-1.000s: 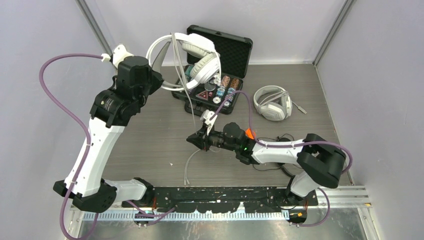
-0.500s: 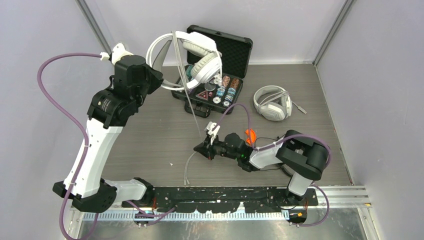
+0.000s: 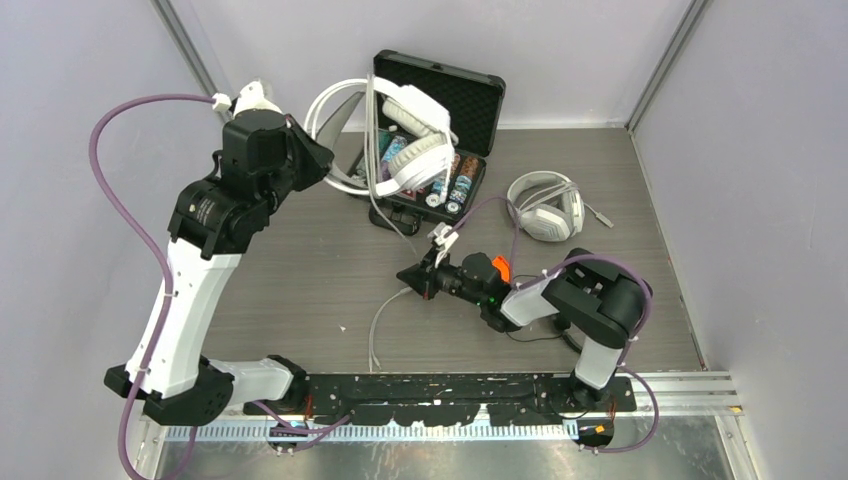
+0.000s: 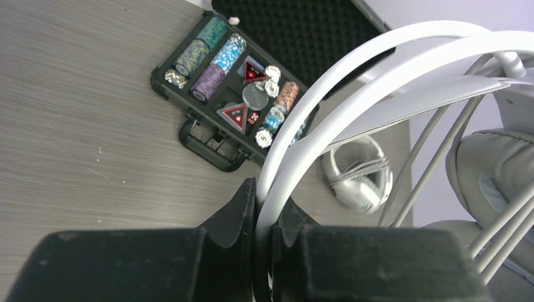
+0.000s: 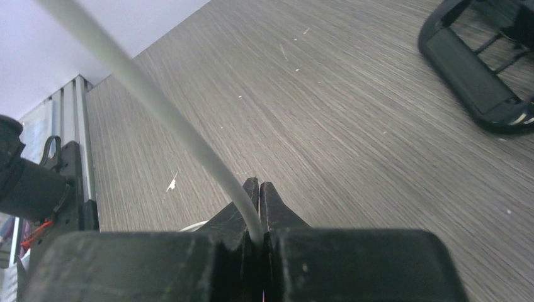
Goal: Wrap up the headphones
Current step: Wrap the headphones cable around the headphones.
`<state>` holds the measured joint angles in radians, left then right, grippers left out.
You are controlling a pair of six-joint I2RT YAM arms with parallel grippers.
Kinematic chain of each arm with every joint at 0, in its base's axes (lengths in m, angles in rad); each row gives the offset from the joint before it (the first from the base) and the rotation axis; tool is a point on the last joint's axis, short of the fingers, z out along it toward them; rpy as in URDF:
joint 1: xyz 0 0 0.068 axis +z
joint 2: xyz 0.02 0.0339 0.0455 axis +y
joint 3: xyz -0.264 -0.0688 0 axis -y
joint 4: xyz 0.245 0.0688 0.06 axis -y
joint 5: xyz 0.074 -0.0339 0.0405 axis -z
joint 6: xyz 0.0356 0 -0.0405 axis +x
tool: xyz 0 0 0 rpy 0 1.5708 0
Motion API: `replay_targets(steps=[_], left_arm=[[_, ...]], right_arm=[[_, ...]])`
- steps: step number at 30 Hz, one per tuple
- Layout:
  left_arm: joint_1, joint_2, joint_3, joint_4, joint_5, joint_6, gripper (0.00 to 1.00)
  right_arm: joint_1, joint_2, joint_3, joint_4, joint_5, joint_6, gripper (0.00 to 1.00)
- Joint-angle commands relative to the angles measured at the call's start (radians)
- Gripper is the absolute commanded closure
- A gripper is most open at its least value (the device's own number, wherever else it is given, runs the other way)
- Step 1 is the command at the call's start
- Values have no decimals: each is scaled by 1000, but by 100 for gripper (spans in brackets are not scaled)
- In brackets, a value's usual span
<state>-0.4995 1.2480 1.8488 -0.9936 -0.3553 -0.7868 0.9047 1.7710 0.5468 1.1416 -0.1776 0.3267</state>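
Note:
My left gripper [image 3: 318,158] is shut on the headband [image 4: 352,82] of a large white over-ear headset [image 3: 405,135] and holds it in the air over the open case. Its white cable [image 3: 388,215] runs down to my right gripper [image 3: 405,276], which is shut on it low over the table; the cable [image 5: 157,100] enters those jaws from the upper left. The cable's loose end [image 3: 376,335] lies on the table. A second white headset [image 3: 545,205] lies at the right, also seen in the left wrist view [image 4: 359,179]. A thin black cable [image 3: 545,335] shows under my right arm; the black headset itself is hidden.
An open black case [image 3: 470,100] with poker chips [image 4: 214,63] stands at the back centre, its handle [image 5: 469,75] facing the front. Grey walls close the back and sides. A black rail [image 3: 450,385] runs along the near edge.
My left gripper has turned and moved the headset slightly to the right, still over the case. My right gripper has moved down and a little right along the cable, its arm folding in closer.

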Motion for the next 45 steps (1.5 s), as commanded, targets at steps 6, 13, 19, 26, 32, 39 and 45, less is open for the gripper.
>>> replay_targets(steps=[6, 13, 19, 26, 32, 39, 45], left_arm=[[48, -37, 10, 77, 345, 269, 100], [58, -32, 38, -44, 506, 462, 100], [61, -23, 40, -114, 593, 565, 100], [61, -28, 0, -146, 513, 684, 100], [60, -146, -206, -1, 463, 875, 100], [59, -169, -325, 82, 460, 1113, 100], [59, -106, -296, 28, 423, 1192, 100]], right_arm=[[-138, -122, 119, -155, -61, 101, 100], [-225, -166, 200, -271, -124, 176, 99], [-287, -216, 253, -369, -157, 190, 100], [-321, -301, 338, -559, -216, 183, 99], [-326, -357, 419, -723, -313, 224, 100], [-326, -422, 489, -897, -408, 250, 100], [-334, -485, 557, -1192, -424, 146, 100]])
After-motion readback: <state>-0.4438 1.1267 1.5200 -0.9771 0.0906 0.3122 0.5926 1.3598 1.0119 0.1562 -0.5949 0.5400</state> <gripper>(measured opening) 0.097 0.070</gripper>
